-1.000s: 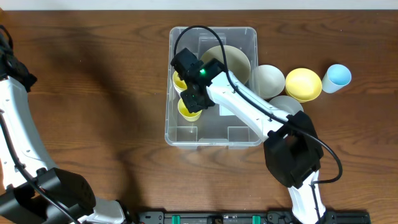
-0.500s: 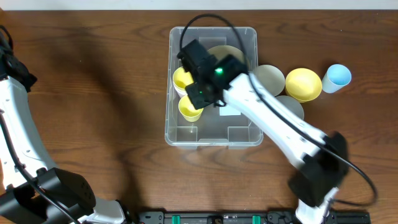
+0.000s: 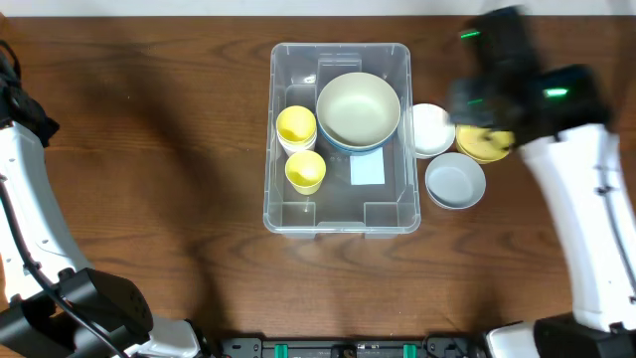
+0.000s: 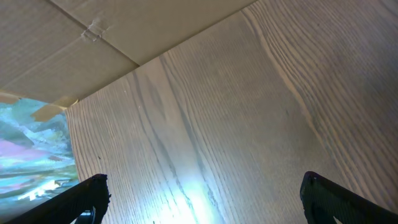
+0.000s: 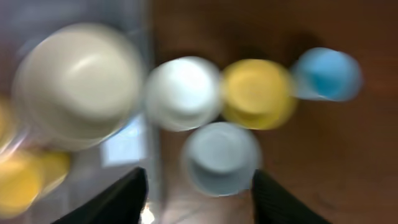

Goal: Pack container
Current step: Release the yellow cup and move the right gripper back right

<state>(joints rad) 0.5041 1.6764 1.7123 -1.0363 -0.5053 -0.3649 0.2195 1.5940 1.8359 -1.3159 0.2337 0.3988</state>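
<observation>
Clear container [image 3: 341, 230] on the counter [image 3: 149, 149]: cream bowl [image 3: 359, 107] at 1 o'clock, yellow cups [image 3: 305, 171] at 9 o'clock. The right gripper [image 5: 199, 177] is about half open and left gripper [image 4: 205, 190] is spread wide, both empty.

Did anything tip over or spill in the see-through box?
No, nothing looks wrong. The yellow cups and big beige bowl sit open side up in the container, and the white bowl and grey bowl beside it are upright too.

In the container [image 3: 343, 217], big bowl [image 3: 359, 107] back right, rear cup [image 3: 295, 126] and front cup [image 3: 305, 171] left; small bowl [image 3: 431, 129] and wide bowl [image 3: 456, 180] just outside, right.
</observation>
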